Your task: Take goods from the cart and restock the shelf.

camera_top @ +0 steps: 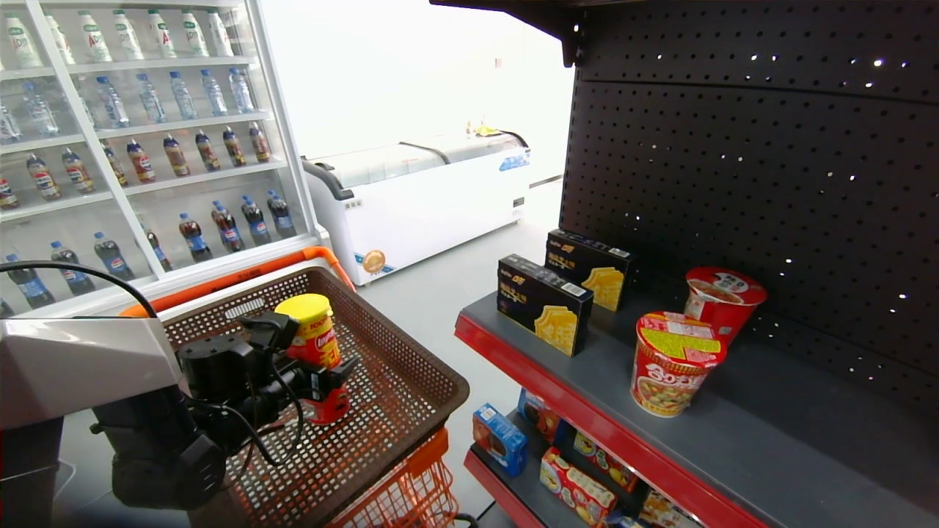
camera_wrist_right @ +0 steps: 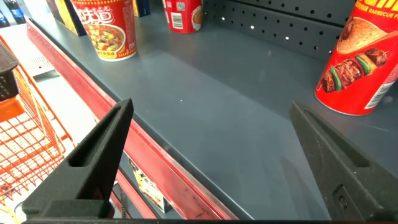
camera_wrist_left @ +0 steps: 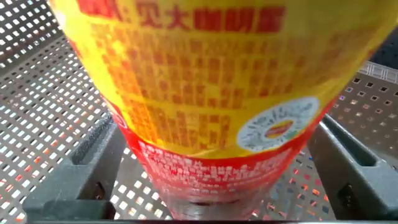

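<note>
A tall cup point(camera_top: 314, 331) with a yellow lid and a red-and-yellow wrapper stands up in the brown mesh basket point(camera_top: 411, 367) of the orange cart. My left gripper point(camera_top: 323, 381) is open around its lower half. In the left wrist view the cup point(camera_wrist_left: 205, 93) sits between the two grey fingers point(camera_wrist_left: 93, 165) of the left gripper point(camera_wrist_left: 211, 186). My right gripper point(camera_wrist_right: 211, 162) is open over the grey shelf board point(camera_wrist_right: 230, 112) with nothing between its fingers. A red snack canister point(camera_wrist_right: 357, 62) stands on the shelf just beyond it.
On the grey shelf point(camera_top: 770, 433) with a red front edge stand two dark boxes point(camera_top: 544, 302) and two red noodle cups point(camera_top: 675, 363). A perforated black back panel rises behind. The lower shelf point(camera_top: 513, 440) holds packets. A drinks fridge point(camera_top: 139, 147) and chest freezer point(camera_top: 418, 198) stand behind the cart.
</note>
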You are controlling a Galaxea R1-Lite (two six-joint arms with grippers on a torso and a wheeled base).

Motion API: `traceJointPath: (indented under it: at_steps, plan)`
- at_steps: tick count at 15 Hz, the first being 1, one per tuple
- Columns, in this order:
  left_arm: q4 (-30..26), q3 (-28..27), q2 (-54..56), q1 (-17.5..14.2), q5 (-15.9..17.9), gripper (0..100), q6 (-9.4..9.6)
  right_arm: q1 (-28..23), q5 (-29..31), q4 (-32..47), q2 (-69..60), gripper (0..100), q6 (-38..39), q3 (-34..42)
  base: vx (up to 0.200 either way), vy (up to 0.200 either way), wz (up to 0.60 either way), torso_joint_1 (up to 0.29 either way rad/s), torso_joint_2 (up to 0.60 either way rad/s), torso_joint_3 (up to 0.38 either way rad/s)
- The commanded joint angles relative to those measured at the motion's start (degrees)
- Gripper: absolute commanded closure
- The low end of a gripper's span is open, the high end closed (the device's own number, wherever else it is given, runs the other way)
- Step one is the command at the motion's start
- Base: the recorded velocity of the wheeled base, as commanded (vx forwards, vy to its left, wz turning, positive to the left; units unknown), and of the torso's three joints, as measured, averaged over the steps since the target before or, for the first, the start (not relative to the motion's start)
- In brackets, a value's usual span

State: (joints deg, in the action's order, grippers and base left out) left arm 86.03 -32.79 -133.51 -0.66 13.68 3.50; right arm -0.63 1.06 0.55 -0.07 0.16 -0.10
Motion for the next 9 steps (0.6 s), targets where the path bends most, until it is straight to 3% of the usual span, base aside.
traceJointPath:
  at_steps: [1, 2, 7, 9]
  plan:
    - [-0.2, -0.3, -0.7, 0.0, -0.1, 0, 0.02, 0.0, 0.0, 0.0, 0.1, 0, 0.0, 0.0, 0.0, 0.0, 0.0, 0.0, 0.0, 0.0]
    - [-0.5, -0.3, -0.7, 0.0, -0.1, 100, 0.02, 0.0, 0.0, 0.0, 0.1, 0, 0.0, 0.0, 0.0, 0.0, 0.0, 0.0, 0.0, 0.0]
    - [-0.2, 0.5, 1.7, 0.1, -0.4, 100, 0.02, 0.0, 0.0, 0.0, 0.1, 0, 0.0, 0.0, 0.0, 0.0, 0.0, 0.0, 0.0, 0.0]
    - [-2.4, 2.7, 9.9, 0.0, -3.1, 100, -0.33, 0.0, 0.0, 0.1, 0.1, 0, 0.0, 0.0, 0.0, 0.0, 0.0, 0.0, 0.0, 0.0]
